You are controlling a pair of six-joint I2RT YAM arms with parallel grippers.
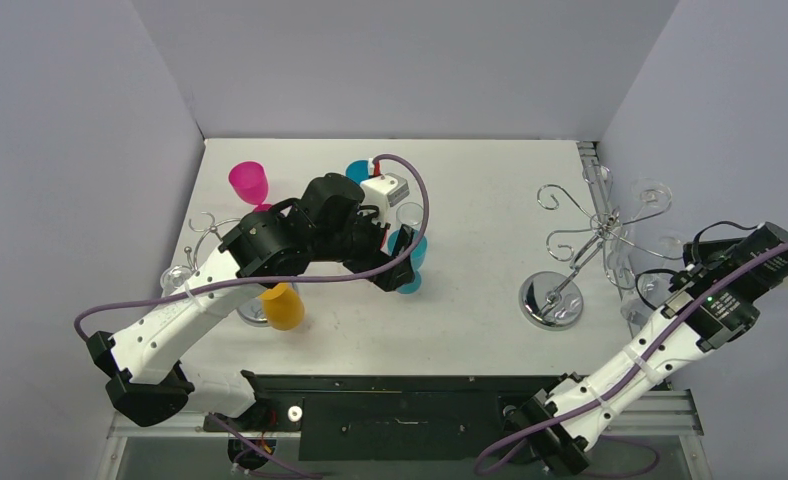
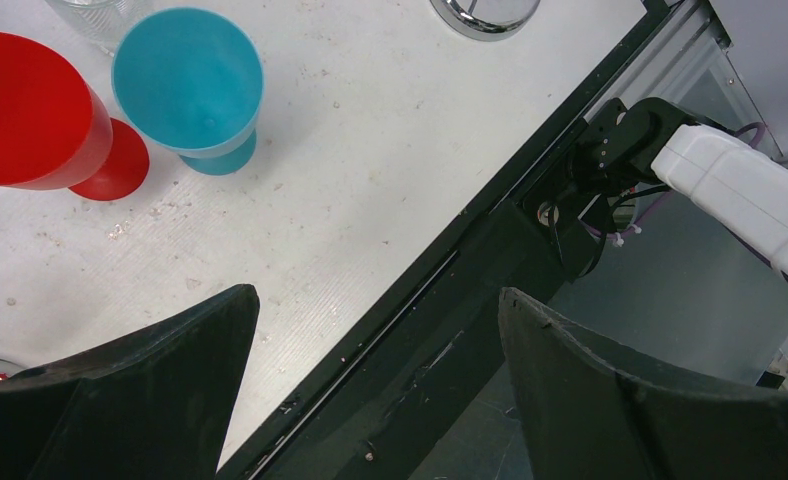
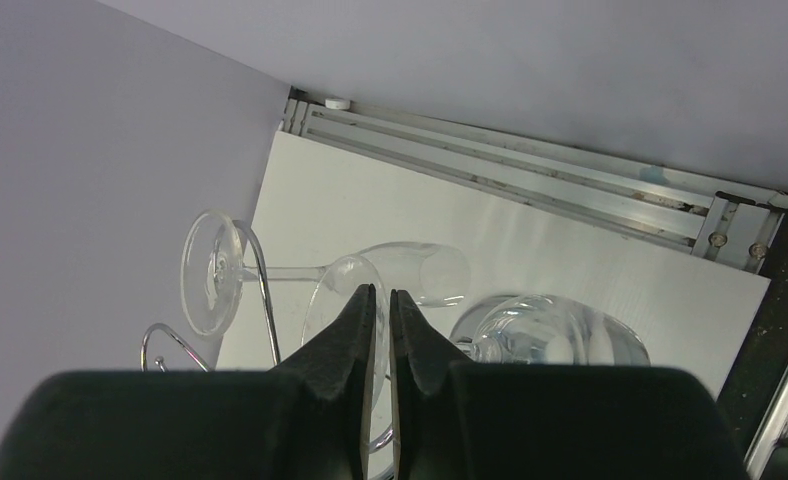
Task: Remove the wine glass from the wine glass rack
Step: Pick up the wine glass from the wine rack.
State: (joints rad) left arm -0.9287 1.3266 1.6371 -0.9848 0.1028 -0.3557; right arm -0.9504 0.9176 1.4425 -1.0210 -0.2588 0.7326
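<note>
wine glass point(image 3: 420, 270): clear, hung on wire rack point(image 3: 267, 310); bowl just beyond the right gripper point(image 3: 380, 300) tips, stem point(image 3: 280, 270) off to their left | handling: judged light, rigid, slick, fragile; take by the stem, gentle pinch | right gripper: fingers pressed together, nothing seen between | left gripper point(image 2: 378, 295): spread wide, empty

The wine glass rack point(image 1: 592, 232) is chrome wire with curled arms on a round, shiny base, and it stands upright on the right side of the bench point(image 1: 470, 200). A clear wine glass point(image 3: 432, 268) hangs on it, its stem caught in a wire arm.
</note>
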